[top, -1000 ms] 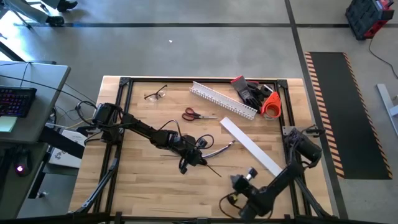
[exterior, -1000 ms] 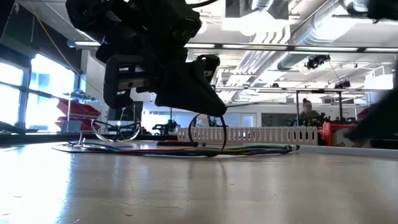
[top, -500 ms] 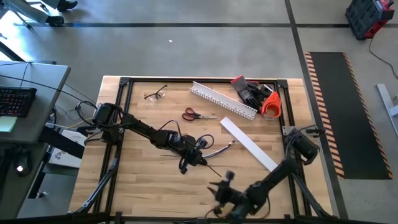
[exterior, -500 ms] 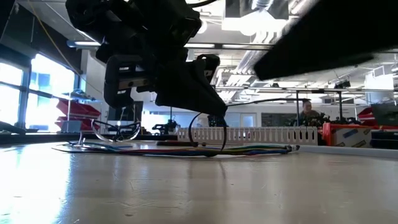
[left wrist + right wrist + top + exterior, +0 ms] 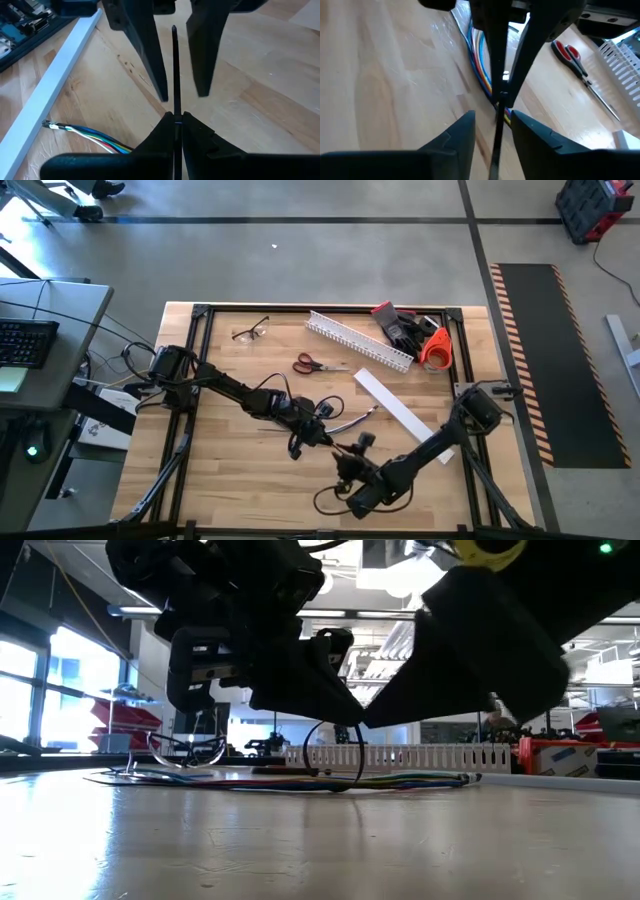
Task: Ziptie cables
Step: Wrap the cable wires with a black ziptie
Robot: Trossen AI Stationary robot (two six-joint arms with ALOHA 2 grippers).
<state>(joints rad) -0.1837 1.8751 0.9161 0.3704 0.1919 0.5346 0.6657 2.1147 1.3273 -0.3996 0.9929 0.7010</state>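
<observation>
While the left gripper (image 5: 175,118) pinches the ziptie (image 5: 174,70), the right gripper's (image 5: 492,120) jaws straddle its tail, apart. Tightening step. Next: close, then pull through around the cables (image 5: 481,65).

right tool (image 5: 492,125) open, straddling ziptie (image 5: 496,131), cables (image 5: 481,60) beyond

We see the table (image 5: 230,480) evenly lit from overhead, with only faint shadows. At table height both arms are dark silhouettes against bright windows and ceiling lamps, and glare streaks the near surface. Around the right gripper's fingers (image 5: 460,135), everything is soft and blurred; beyond the left's (image 5: 155,140), wood grain stays crisp.
</observation>
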